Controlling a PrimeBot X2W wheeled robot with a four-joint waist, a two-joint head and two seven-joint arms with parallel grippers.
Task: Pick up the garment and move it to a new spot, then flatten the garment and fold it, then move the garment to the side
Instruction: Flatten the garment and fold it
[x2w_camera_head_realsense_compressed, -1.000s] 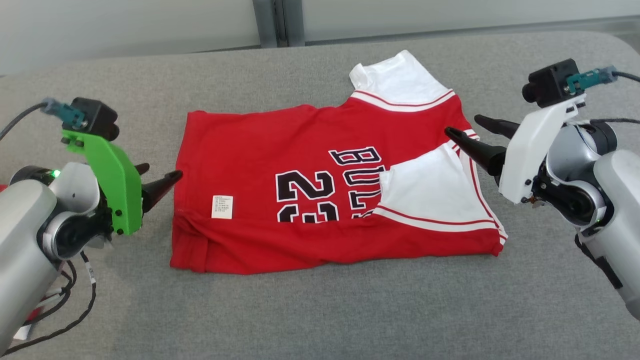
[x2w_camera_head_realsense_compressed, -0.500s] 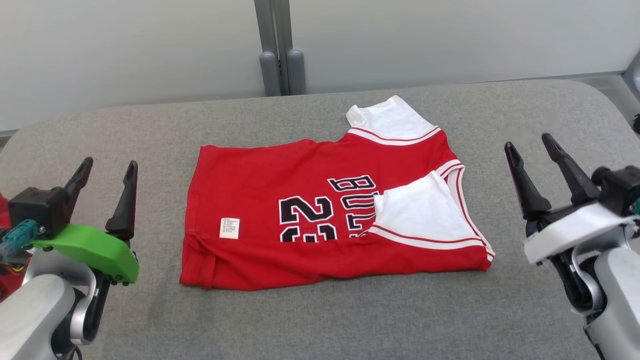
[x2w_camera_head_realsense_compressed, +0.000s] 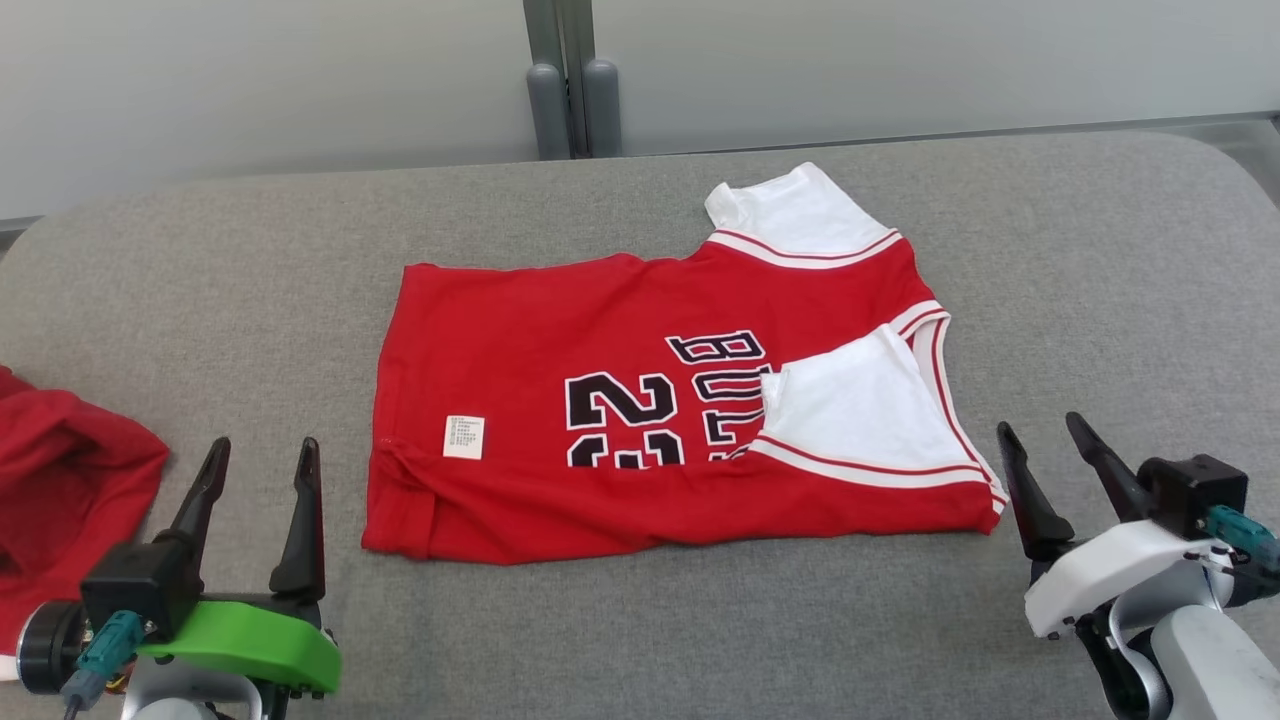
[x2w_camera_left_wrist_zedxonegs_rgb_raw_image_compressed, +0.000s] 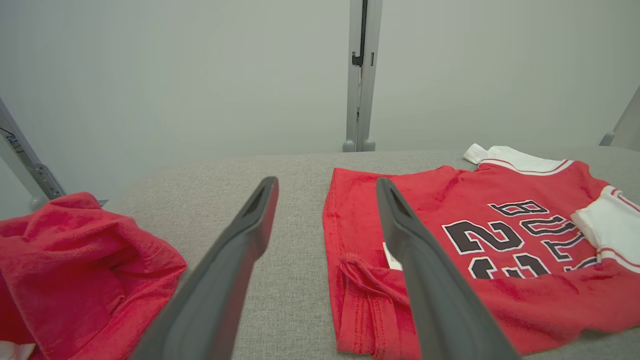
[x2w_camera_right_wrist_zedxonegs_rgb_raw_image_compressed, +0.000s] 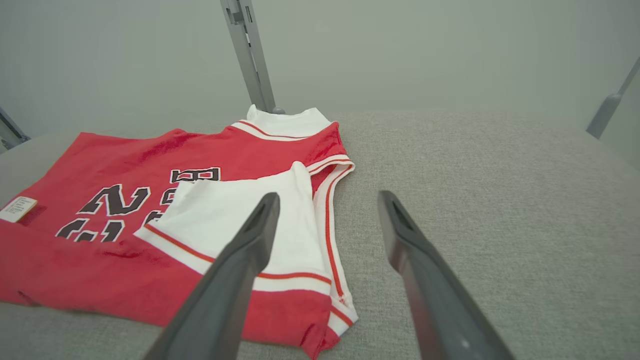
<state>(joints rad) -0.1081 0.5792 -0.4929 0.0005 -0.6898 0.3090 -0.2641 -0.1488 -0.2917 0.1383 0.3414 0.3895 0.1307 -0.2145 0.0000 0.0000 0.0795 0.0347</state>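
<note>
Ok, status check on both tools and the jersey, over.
Left tool open, touching nothing. Right tool open, same. Red jersey lies folded on grey table. Loose red cloth heaped far left.

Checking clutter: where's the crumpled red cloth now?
The red cloth sits at the table's left edge in head view, left of the left claw, apart from the jersey.

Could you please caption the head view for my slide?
Folded jersey on the table, left hand and right hand open on either side.

The red garment (x2w_camera_head_realsense_compressed: 520, 330) shows black "23" and "BUL"; its white label (x2w_camera_head_realsense_compressed: 463, 437) is too small to read.
</note>
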